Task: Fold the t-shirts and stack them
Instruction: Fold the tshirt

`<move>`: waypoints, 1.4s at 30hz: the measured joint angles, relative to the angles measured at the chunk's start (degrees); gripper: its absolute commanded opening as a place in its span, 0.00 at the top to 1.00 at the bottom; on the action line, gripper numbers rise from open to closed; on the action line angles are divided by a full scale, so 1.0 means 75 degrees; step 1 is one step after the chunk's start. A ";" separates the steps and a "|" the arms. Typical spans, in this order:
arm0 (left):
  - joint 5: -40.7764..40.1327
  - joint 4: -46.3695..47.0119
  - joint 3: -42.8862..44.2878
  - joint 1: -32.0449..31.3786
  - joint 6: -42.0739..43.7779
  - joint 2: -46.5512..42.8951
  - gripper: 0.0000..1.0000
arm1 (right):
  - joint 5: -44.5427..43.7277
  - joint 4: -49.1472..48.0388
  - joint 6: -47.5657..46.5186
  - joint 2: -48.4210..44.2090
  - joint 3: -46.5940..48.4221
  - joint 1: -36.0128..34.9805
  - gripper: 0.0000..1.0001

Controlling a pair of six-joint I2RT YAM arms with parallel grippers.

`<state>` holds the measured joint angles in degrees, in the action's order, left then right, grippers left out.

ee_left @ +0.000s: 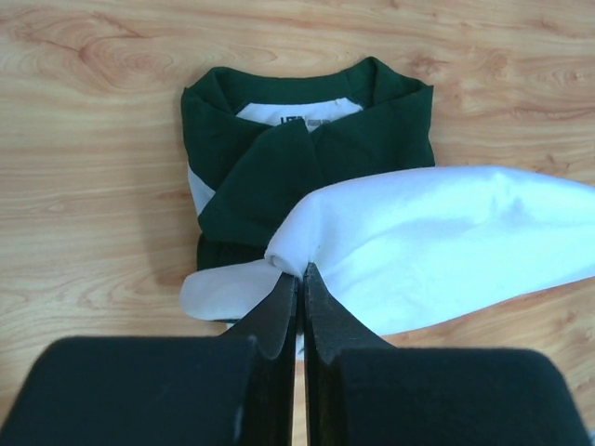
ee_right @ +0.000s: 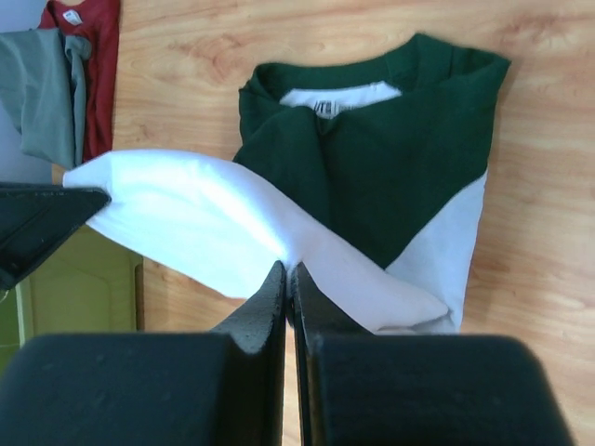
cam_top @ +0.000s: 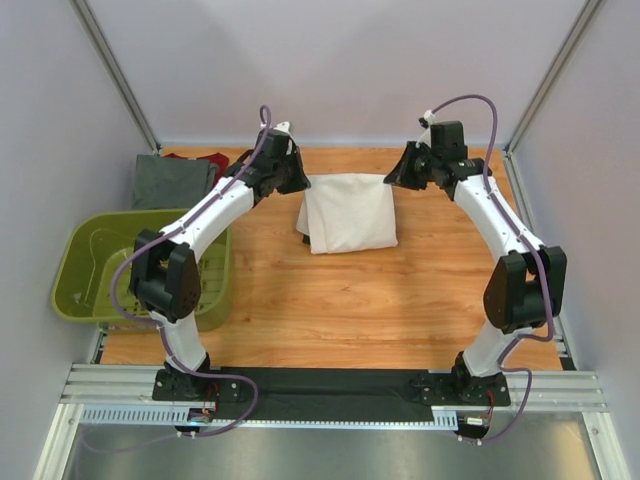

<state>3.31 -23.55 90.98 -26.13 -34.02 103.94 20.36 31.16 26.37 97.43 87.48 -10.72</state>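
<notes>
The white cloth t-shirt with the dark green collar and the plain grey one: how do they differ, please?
The white t-shirt with the dark green collar is two-coloured; the plain grey t-shirt is one colour. The white one lies in the middle, part held up in both arms' shut jaws; the grey one lies untouched, far left. Both are cloth.

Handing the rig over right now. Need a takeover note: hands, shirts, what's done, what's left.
Left hand: shut on the white lower edge of the white-and-green t-shirt.
Right hand: shut on the same edge, at its other end.
That shirt: mid-table, green sleeves already folded in, white edge lifted above the collar end, mid-fold.
Grey t-shirt partly overlaps the dark red t-shirt in the far left corner, behind the basket. I cannot tell how neatly they are folded.
Left to do: lay the edge down, release, stack all three.
</notes>
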 measured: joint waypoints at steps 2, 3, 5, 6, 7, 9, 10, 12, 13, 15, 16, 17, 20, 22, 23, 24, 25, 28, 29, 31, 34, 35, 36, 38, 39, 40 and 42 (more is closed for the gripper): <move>-0.0061 0.0041 0.0003 0.0003 -0.0090 0.0058 1.00 | -0.0061 0.0035 -0.0108 0.0268 0.0326 -0.0015 1.00; -0.0082 0.0064 0.0006 0.0003 -0.0140 0.0093 1.00 | -0.0111 0.0044 -0.0169 0.0481 0.0609 -0.0017 1.00; -0.0119 0.0140 0.0041 0.0009 -0.0256 0.0251 1.00 | -0.0207 0.0023 -0.0306 0.0924 0.1099 -0.0015 1.00; -0.0122 0.0201 0.0076 0.0023 -0.0312 0.0367 1.00 | -0.0248 0.0017 -0.0353 0.1116 0.1300 -0.0015 1.00; -0.0128 0.0251 0.0128 0.0044 -0.0379 0.0504 1.00 | -0.0294 0.0029 -0.0402 0.1370 0.1556 -0.0012 1.00; -0.0143 0.0361 0.0289 0.0082 -0.0490 0.0874 1.00 | -0.0388 0.0032 -0.0498 0.1897 0.2049 -0.0012 1.00; -0.0152 0.0391 0.0388 0.0105 -0.0571 0.1070 1.00 | -0.0463 0.0044 -0.0527 0.2165 0.2279 -0.0012 1.00; -0.0175 0.0431 0.0586 0.0175 -0.0717 0.1466 1.00 | -0.0589 0.0093 -0.0560 0.2693 0.2667 0.0000 1.00; -0.0189 0.0443 0.0673 0.0216 -0.0781 0.1652 1.00 | -0.0664 0.0117 -0.0565 0.2932 0.2815 0.0009 1.00; -0.0207 0.0463 0.0761 0.0300 -0.0889 0.1941 1.00 | -0.0769 0.0131 -0.0586 0.3328 0.3002 0.0041 1.00; -0.0210 0.0463 0.0801 0.0344 -0.0935 0.2084 1.00 | -0.0819 0.0137 -0.0600 0.3547 0.3104 0.0064 1.00; -0.0210 0.0469 0.0854 0.0385 -0.0979 0.2238 1.00 | -0.0854 0.0157 -0.0618 0.3765 0.3209 0.0087 1.00; -0.0192 0.0475 0.1131 0.0490 -0.1072 0.2699 1.00 | -0.0909 0.0178 -0.0662 0.4354 0.3602 0.0146 1.00; -0.0187 0.0478 0.1419 0.0530 -0.1084 0.3037 1.00 | -0.0918 0.0152 -0.0697 0.4669 0.3794 0.0172 1.00; -0.0178 0.0478 0.1545 0.0542 -0.1084 0.3159 1.00 | -0.0918 0.0149 -0.0702 0.4803 0.3870 0.0184 1.00; -0.0166 0.0466 0.1716 0.0557 -0.1081 0.3311 1.00 | -0.0915 0.0140 -0.0705 0.4940 0.3987 0.0192 1.00; -0.0166 0.0463 0.1888 0.0574 -0.1081 0.3468 1.00 | -0.0915 0.0093 -0.0708 0.5056 0.4086 0.0204 1.00; -0.0172 0.0417 0.2422 0.0629 -0.1081 0.3896 1.00 | -0.0895 -0.0006 -0.0702 0.5415 0.4450 0.0224 1.00; -0.0175 0.0408 0.2547 0.0650 -0.1081 0.3995 1.00 | -0.0877 -0.0044 -0.0699 0.5549 0.4616 0.0233 0.99; -0.0198 0.0399 0.2681 0.0694 -0.1084 0.4135 1.00 | -0.0822 -0.0166 -0.0694 0.5799 0.4852 0.0239 0.84; -0.0172 0.0332 0.2681 0.0746 -0.1078 0.4188 0.88 | -0.0749 -0.0236 -0.0635 0.5916 0.4896 0.0239 0.52; -0.0134 0.0280 0.2693 0.0764 -0.1035 0.4197 0.82 | -0.0717 -0.0245 -0.0606 0.5951 0.4905 0.0239 0.45; -0.0079 0.0192 0.2745 0.0787 -0.1000 0.4211 0.71 | -0.0691 -0.0245 -0.0618 0.5974 0.4922 0.0242 0.39; 0.0032 0.0029 0.2862 0.0836 -0.0845 0.4229 0.62 | -0.0595 -0.0114 -0.0644 0.5986 0.4998 0.0256 0.26; 0.0108 -0.0032 0.2914 0.0866 -0.0743 0.4226 0.57 | -0.0504 -0.0029 -0.0650 0.5986 0.5056 0.0262 0.23; 0.0181 -0.0058 0.2935 0.0895 -0.0653 0.4188 0.48 | -0.0420 0.0020 -0.0662 0.5977 0.5138 0.0274 0.19; 0.0373 -0.0210 0.2885 0.0935 -0.0417 0.4019 0.41 | -0.0289 0.0152 -0.0685 0.5904 0.5217 0.0291 0.16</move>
<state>6.11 -25.12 112.62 -19.11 -37.15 134.08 18.20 32.29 21.23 141.71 126.61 -8.54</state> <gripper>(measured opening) 0.520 0.805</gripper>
